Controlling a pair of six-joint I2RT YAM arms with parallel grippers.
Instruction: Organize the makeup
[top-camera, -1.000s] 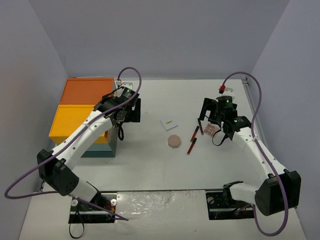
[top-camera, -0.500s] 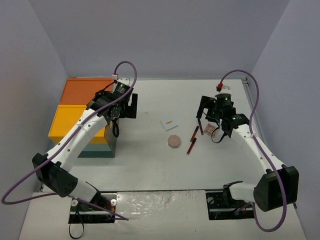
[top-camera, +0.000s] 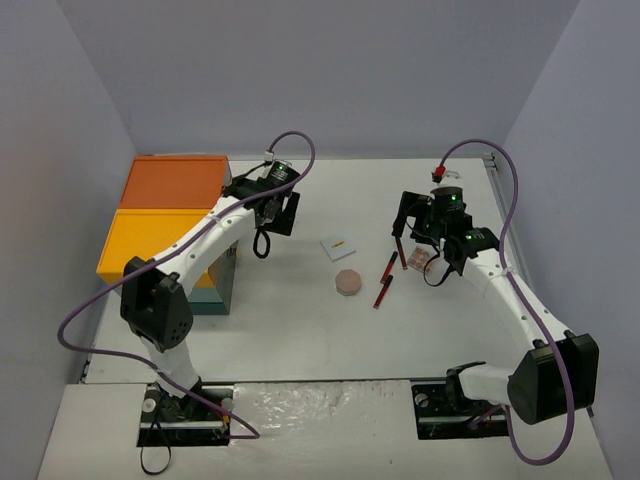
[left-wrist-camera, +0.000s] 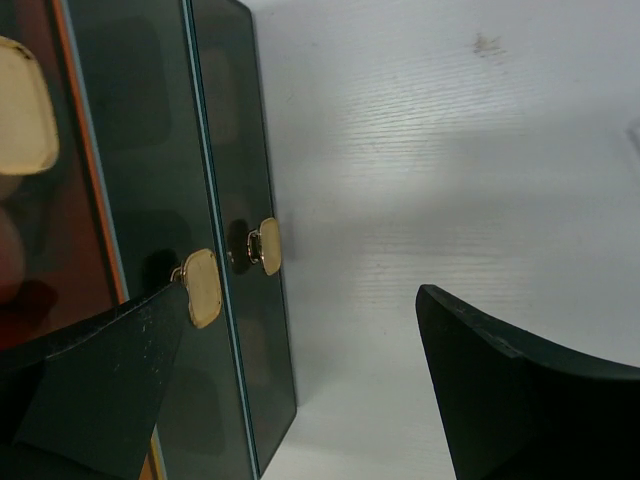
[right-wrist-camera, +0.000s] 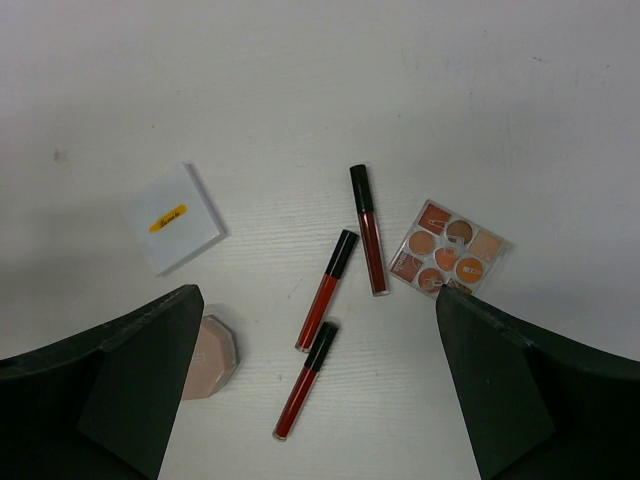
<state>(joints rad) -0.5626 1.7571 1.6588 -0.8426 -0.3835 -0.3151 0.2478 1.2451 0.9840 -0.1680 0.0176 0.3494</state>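
Right arm is clearly the nearer one here. The right tool (right-wrist-camera: 318, 292) hangs straight above the makeup, fingers spread wide with nothing in them. Right below, between the fingers, lie three red-and-black sticks (right-wrist-camera: 327, 290). Their long axes run slightly tilted and crosswise to the line between the fingers, so I reckon a straight drop would straddle the middle one. They're packed close though, and I can't tell if the ends touch, so room for a finger looks tight.

The palette (right-wrist-camera: 449, 248) sits just beside one finger, with the white card (right-wrist-camera: 175, 218) and pink puff (right-wrist-camera: 212, 356) toward the other, all flat on the bench (right-wrist-camera: 300, 80).

The left tool (left-wrist-camera: 300, 300) is wide and empty too, facing the teal box (left-wrist-camera: 225, 150) and its gold handles (left-wrist-camera: 203, 287), well apart from the makeup. The bench is matte white with a faint grain, and pale grey walls (top-camera: 330, 70) close in on three sides
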